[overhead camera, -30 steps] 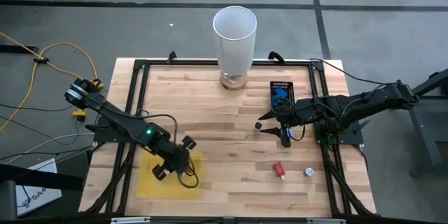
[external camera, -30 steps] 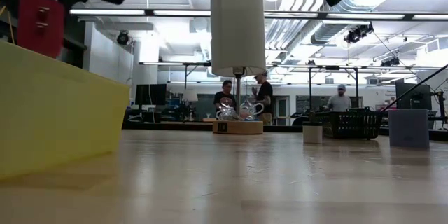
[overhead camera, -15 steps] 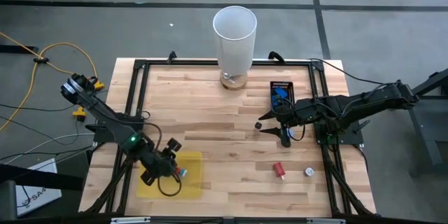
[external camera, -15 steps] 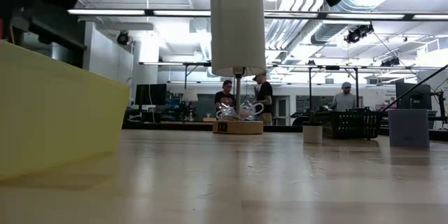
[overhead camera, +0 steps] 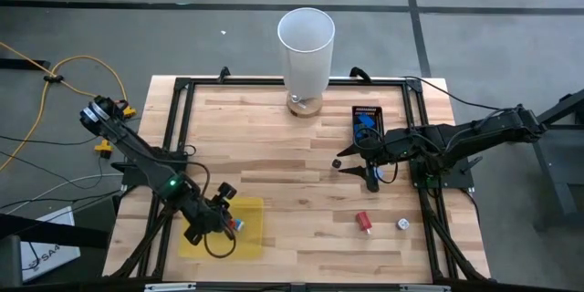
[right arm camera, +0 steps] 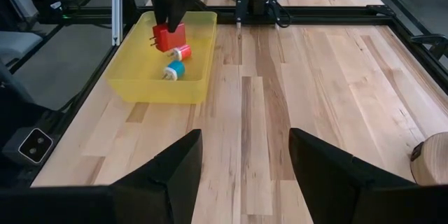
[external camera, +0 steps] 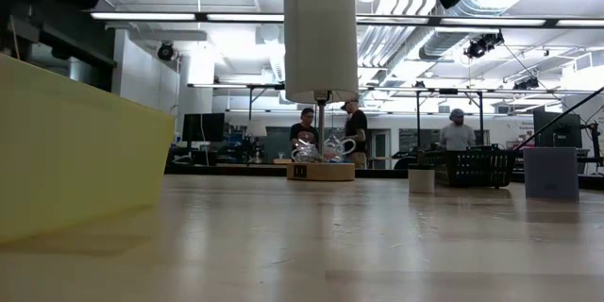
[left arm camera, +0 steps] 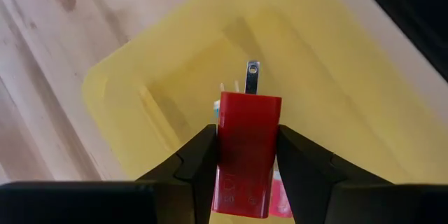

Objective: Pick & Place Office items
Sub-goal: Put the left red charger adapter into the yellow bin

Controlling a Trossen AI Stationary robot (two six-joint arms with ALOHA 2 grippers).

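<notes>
1. Butcher-block table [overhead camera: 292, 146] inside a black frame, grey floor around it; a workshop with people standing far behind. A tall white cylinder [overhead camera: 306, 46] stands at the far edge.
2. My left gripper [left arm camera: 245, 161] hangs over the yellow bin [right arm camera: 133, 77] at the near-left corner, clamped on a red plug adapter [left arm camera: 245, 147] — blocky, two metal prongs pointing forward, away from my wrist.
3. The relation that counts: the adapter sits directly above the bin's floor, inside its walls, long axis running along my fingers toward the floor. Straight down is the only way it needs to go.
4. Already in the bin, just beside the adapter: a teal-and-white cylinder [right arm camera: 175, 68] and a pink-and-red piece [right arm camera: 180, 52].
5. My right gripper [right arm camera: 245, 175] waits over the table's right half, fingers spread wide, holding nothing.
6. Not yet collected — a red piece [overhead camera: 363, 222] and a whitish round one [overhead camera: 402, 224] near the right front edge, closer to my right arm; a small dark piece [overhead camera: 337, 161] just beside that gripper; a black tray [overhead camera: 366, 124] holding blue items behind it.
7. Judgement: release is the next step; risk is the adapter landing on the pieces below.
</notes>
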